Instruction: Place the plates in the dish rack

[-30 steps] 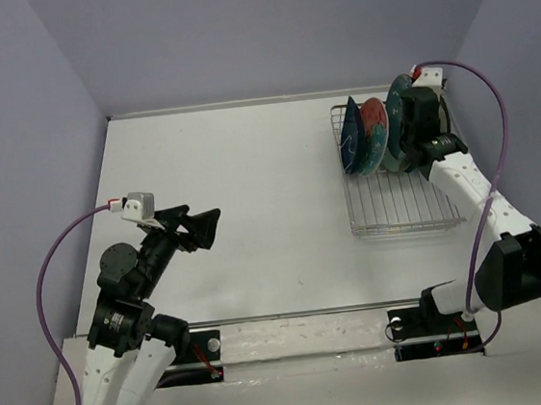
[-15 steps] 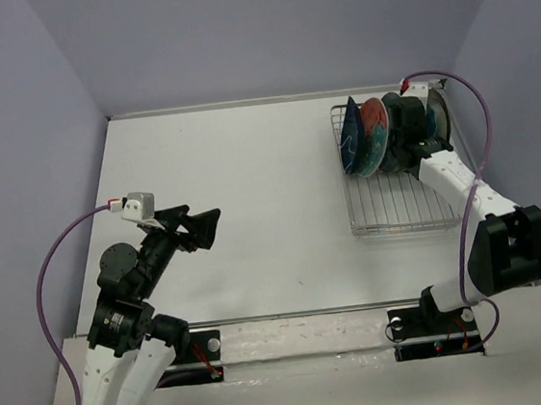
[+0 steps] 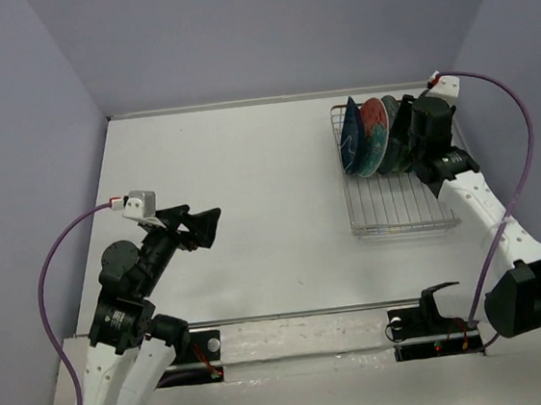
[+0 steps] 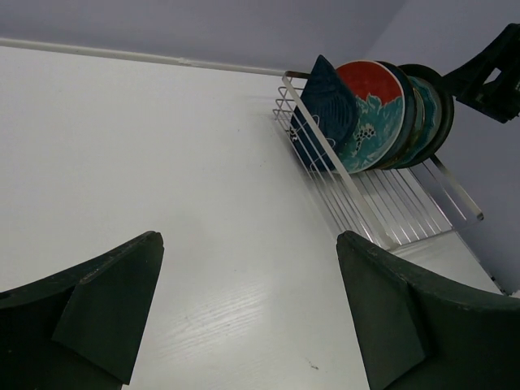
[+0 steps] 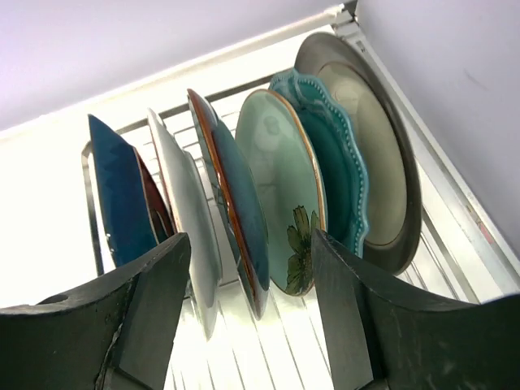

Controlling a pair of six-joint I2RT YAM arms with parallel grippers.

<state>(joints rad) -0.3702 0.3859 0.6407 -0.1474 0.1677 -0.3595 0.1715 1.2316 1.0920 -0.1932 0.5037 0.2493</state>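
Top cam only shows the plates [image 3: 372,139] bunched on edge at the far end of the dish rack [image 3: 402,210], by the table's far right corner. The rightmost ones are blocked from view.

Right wrist cam splits out all six:
- navy teardrop plate [image 5: 122,195]
- a glossy pale plate back [image 5: 193,227], face hidden
- brown-edged blue plate [image 5: 244,219]
- mint-green plate [image 5: 284,195]
- scalloped teal plate [image 5: 345,162]
- cream plate [image 5: 382,154]

Here the right gripper [image 5: 248,260] is spread wide, holding nothing. Same for the left gripper [image 3: 203,225], over the table's left side. The rack is thin shiny wire.
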